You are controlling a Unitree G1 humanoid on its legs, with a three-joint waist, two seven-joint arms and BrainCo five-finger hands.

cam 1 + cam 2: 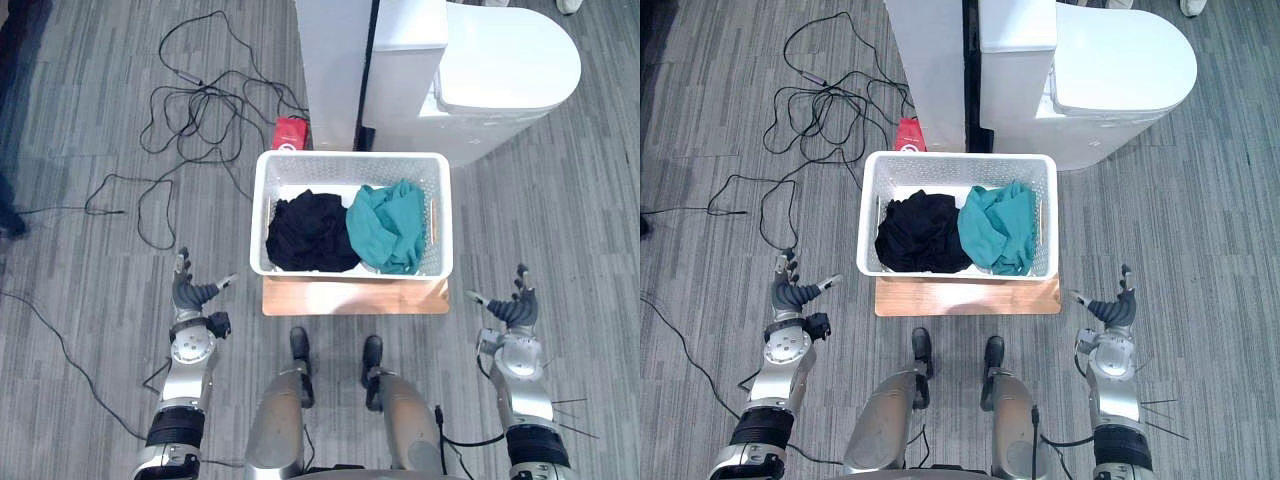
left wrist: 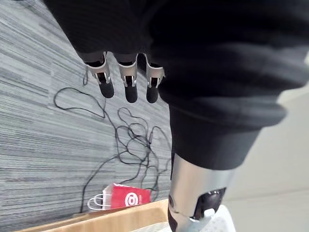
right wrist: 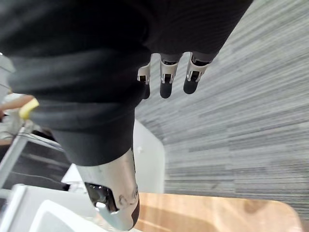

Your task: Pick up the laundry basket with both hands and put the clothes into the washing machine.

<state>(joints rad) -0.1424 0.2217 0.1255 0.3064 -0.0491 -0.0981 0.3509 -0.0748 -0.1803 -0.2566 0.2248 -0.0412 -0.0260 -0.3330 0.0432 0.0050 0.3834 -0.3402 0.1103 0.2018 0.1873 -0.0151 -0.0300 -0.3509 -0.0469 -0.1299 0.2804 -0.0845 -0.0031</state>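
Note:
A white perforated laundry basket (image 1: 350, 163) stands on a raised wooden table top straight ahead. Inside lie a black garment (image 1: 312, 232) on the left and a teal garment (image 1: 388, 226) on the right. Beyond the basket stands the white washing machine (image 1: 500, 70). My left hand (image 1: 193, 293) hovers open to the left of the basket's near corner, apart from it. On the other side my right hand (image 1: 514, 307) is open too, a short way from the table's right end. Both hands hold nothing, as the left hand (image 2: 126, 79) and right hand (image 3: 166, 77) wrist views confirm.
A white cabinet (image 1: 335, 60) stands behind the basket, left of the washer. A small red bag (image 1: 290, 133) lies on the floor by the basket's far left corner. Black cables (image 1: 200, 110) sprawl over the grey floor at the left.

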